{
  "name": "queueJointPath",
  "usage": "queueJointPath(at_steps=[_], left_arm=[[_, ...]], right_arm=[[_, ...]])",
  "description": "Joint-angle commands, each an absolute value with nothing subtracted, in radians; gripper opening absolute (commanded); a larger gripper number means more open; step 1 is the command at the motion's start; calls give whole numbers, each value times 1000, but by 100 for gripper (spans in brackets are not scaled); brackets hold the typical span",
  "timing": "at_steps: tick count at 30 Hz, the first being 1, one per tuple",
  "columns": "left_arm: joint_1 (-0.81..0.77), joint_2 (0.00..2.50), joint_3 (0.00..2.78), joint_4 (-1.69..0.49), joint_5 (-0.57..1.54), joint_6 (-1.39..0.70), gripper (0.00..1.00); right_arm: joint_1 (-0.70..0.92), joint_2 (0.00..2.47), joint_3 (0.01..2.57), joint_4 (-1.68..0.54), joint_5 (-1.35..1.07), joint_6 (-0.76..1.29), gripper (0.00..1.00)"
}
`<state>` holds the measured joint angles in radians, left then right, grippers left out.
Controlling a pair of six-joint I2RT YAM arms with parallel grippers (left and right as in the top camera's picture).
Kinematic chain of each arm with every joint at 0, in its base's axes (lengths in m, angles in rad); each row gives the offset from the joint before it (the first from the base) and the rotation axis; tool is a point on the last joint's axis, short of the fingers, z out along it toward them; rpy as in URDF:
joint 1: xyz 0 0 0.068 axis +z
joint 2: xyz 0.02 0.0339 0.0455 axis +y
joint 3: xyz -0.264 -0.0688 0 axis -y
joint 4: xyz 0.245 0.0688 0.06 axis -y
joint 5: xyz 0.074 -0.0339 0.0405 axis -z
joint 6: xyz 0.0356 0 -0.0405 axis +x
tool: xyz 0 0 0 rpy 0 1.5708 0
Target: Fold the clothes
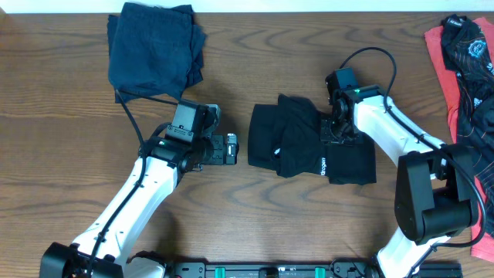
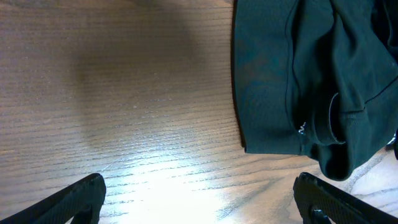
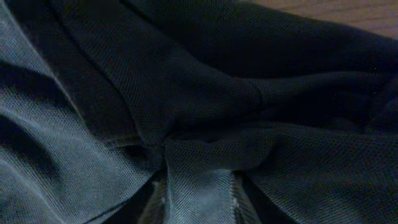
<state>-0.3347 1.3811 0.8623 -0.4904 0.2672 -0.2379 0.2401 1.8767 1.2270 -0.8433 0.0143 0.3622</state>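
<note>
Centrally on the brown wooden desk (image 1: 62, 154) lies the soft black T-shirt (image 1: 297, 143), partly folded and rumpled, with small white lettering (image 1: 323, 164) near its lower edge. In the overhead view its long axis runs from 9 o'clock to 3 o'clock.

The right end effector (image 1: 337, 130) is the nearer one. It presses down into the cloth at about 2 o'clock from the shirt's middle. Its wrist view shows only dark folds gathered into a ridge, with the fingers sunk in them, so I cannot tell whether they are clamped on the fabric.

The left end effector (image 1: 231, 148) hangs just beside the shirt's 9 o'clock edge, not touching it, with its fingers spread wide and nothing between them. From it the shirt lies straight toward 3 o'clock.

By my judgement, the next fold turns on this line: the right arm has the cloth at one end and the left arm faces the free hem at the other.

Farther out, a folded dark navy garment (image 1: 154, 50) sits at 11 o'clock, and a coral-red and black heap (image 1: 463, 69) lies at 2 o'clock by the desk's edge.
</note>
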Motion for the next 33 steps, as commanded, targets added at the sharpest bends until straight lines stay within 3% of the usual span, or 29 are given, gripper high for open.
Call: queueJointPath(at_steps=[1, 5, 9, 30, 32, 33], left_arm=[[-331, 1386, 855, -493, 277, -229, 98], [-331, 1386, 855, -493, 277, -229, 98], [-331, 1386, 855, -493, 277, -229, 98], [-331, 1386, 855, -493, 277, -229, 98], [-331, 1386, 855, -493, 277, -229, 98], [-331, 1386, 855, -493, 277, -229, 98]], right_arm=[[239, 1886, 1221, -830, 11, 379, 20], [239, 1900, 1219, -819, 19, 389, 1], [238, 1910, 1219, -811, 68, 389, 1], [191, 1909, 1305, -817, 93, 384, 1], [191, 1909, 1305, -820, 93, 384, 9], [191, 1909, 1305, -820, 88, 384, 19]])
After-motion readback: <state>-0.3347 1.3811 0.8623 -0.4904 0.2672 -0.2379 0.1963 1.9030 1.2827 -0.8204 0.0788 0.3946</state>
